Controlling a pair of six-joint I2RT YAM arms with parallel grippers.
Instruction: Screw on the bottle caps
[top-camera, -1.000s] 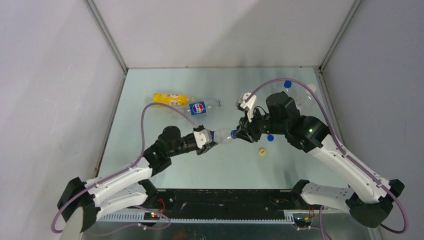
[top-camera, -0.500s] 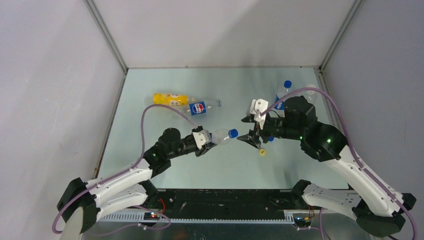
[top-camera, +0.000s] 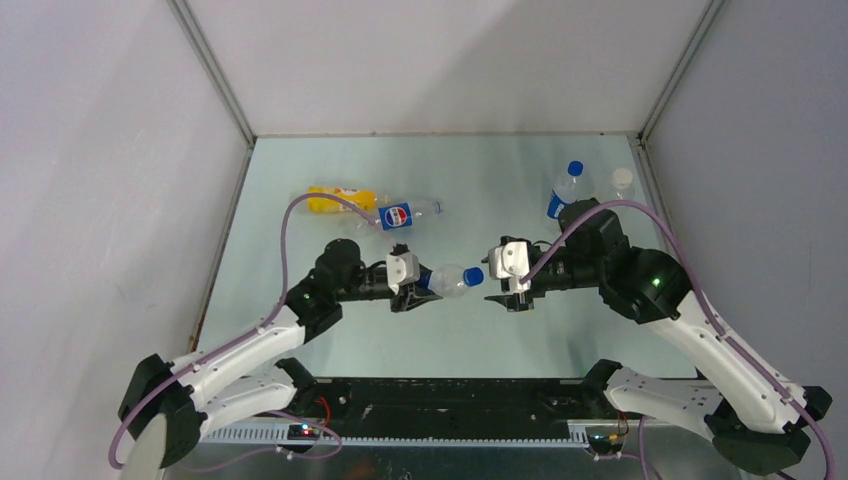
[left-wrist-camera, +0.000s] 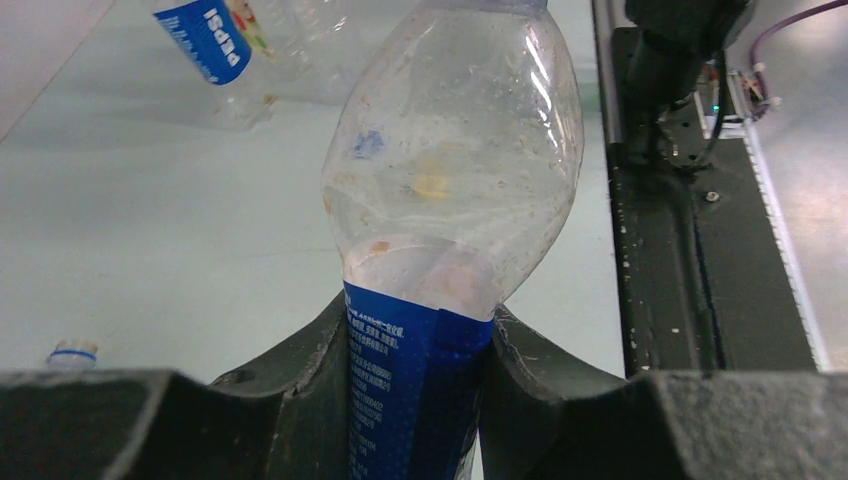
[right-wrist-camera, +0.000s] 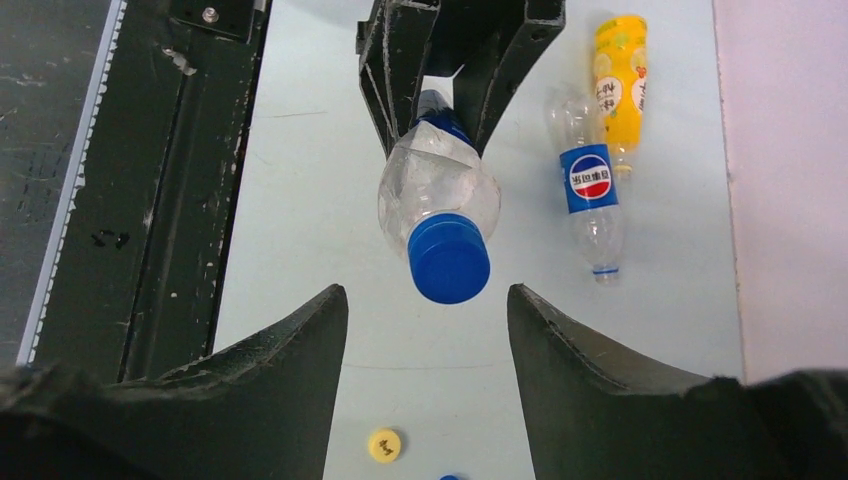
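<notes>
Your left gripper (top-camera: 420, 284) is clamped on the label of a Pepsi bottle (top-camera: 450, 280), held level over the middle of the surface (top-camera: 330, 160). Its blue cap (top-camera: 474, 276) faces your right gripper (right-wrist-camera: 425, 296), which stands open, clear of the cap. A yellow cap (right-wrist-camera: 384, 445) lies on the surface below. A yellow bottle (top-camera: 335, 200) and a second Pepsi bottle (top-camera: 405, 214) lie near the far left corner.

A clear plastic bottle with blue label and cap (top-camera: 447, 280) is in the left gripper (left-wrist-camera: 415, 330), its cap end toward the right gripper (right-wrist-camera: 425, 300) but apart from it. Behind it on the left, a yellow-orange plastic bottle (top-camera: 335, 198) and a second clear labelled bottle (top-camera: 405, 214) lie side by side on the pale table (top-camera: 330, 160). A small yellow plastic cap (right-wrist-camera: 384, 445) lies on the table below the right gripper.
</notes>
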